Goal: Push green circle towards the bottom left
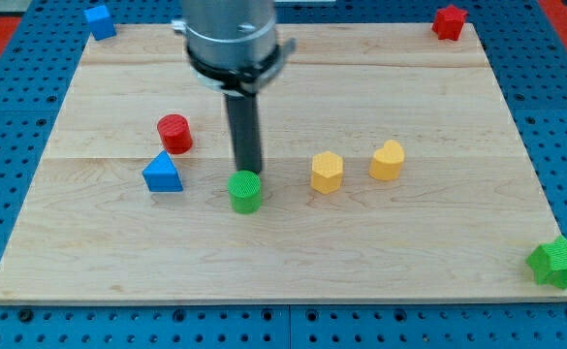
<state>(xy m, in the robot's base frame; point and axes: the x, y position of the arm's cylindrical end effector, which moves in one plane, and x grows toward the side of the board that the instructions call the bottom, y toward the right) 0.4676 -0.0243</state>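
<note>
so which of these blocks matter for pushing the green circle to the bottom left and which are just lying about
In the job:
- green circle
- my tip, just above the circle in the view

Lying about:
- red circle
- blue triangle
- yellow hexagon
- yellow block
- blue block
- red star
- green star

The scene was brightly and evenly lit from above. Shadows were soft and short, pooling just under each block. The board (283, 252) showed a pale sheen toward the view's top, without harsh glare. Focus was fairly sharp throughout, with slight softness at the frame's top edge.
</note>
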